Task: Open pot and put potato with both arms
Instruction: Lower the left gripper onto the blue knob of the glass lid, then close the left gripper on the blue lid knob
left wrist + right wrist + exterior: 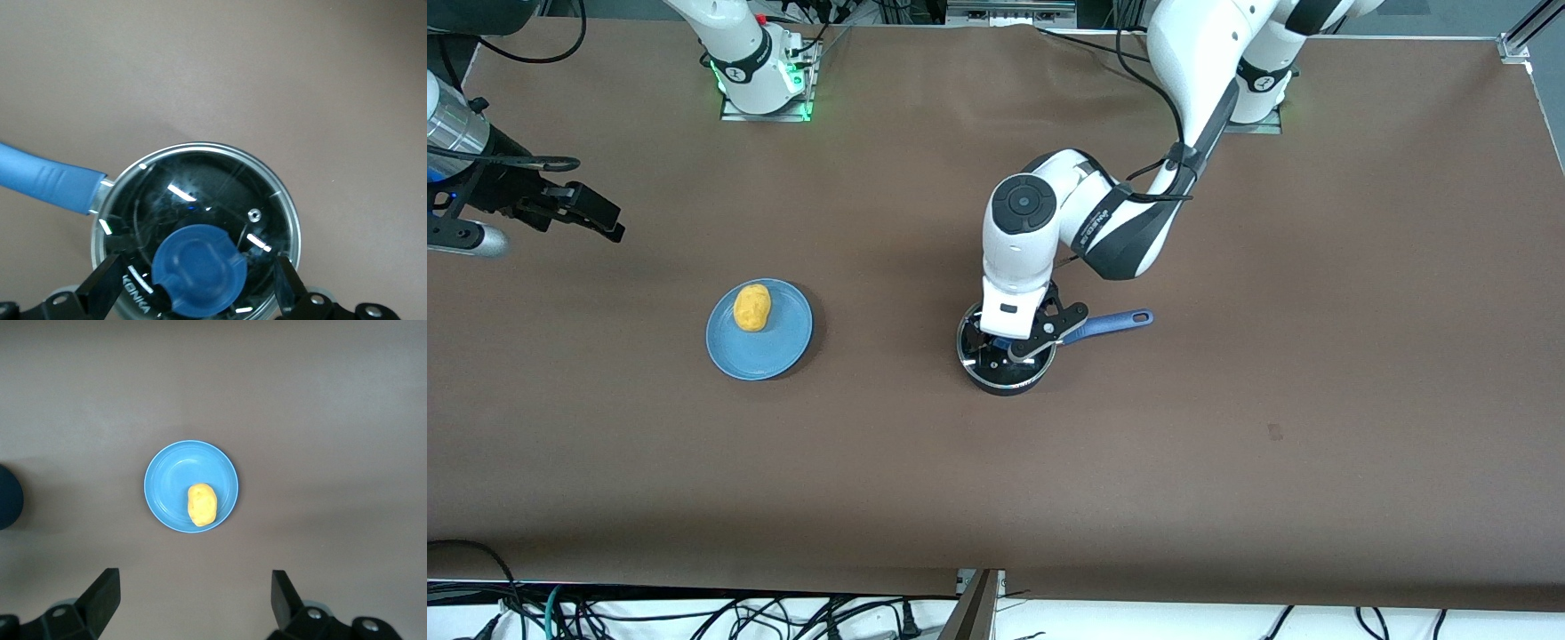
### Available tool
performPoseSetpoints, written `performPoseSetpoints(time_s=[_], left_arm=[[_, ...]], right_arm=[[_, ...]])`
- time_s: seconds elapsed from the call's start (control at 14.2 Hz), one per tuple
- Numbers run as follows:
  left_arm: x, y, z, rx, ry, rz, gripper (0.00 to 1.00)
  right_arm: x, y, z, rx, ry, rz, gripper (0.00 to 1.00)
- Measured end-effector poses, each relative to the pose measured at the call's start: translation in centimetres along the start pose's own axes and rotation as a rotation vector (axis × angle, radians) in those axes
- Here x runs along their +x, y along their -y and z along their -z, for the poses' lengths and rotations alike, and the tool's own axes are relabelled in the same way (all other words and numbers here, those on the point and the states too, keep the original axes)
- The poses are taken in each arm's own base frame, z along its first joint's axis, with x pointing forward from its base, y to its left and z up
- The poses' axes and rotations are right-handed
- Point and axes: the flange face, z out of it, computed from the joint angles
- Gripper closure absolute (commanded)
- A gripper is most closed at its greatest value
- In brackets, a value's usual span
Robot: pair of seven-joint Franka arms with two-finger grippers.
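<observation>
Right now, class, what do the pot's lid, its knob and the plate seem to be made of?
Lid: probably glass with a metal rim; it is see-through with bright glints.
Knob: likely matte blue plastic; dull and evenly coloured.
Plate: smooth blue, maybe plastic or glazed ceramic; the look leaves it open.

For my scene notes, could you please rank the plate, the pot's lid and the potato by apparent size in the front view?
1. plate
2. lid, somewhat smaller, partly covered by the left gripper
3. potato, clearly smallest
</observation>
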Motion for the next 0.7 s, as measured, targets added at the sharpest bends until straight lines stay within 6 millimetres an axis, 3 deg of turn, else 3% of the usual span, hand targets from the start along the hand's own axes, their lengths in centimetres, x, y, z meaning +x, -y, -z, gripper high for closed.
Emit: performPoseSetpoints(time_s=[0.35, 0.7], left_arm=[[1.2, -0.4, -2.0, -0.020, -0.023, 0.093, 0.00], [1.3, -0.5, -2.7, -0.028, -0.026, 0.159, 0.00]], right_arm=[[0.0, 0.0, 0.0, 0.000, 0.000, 0.000, 0.00], [0.0, 0.0, 0.0, 0.000, 0.000, 0.000, 0.00]])
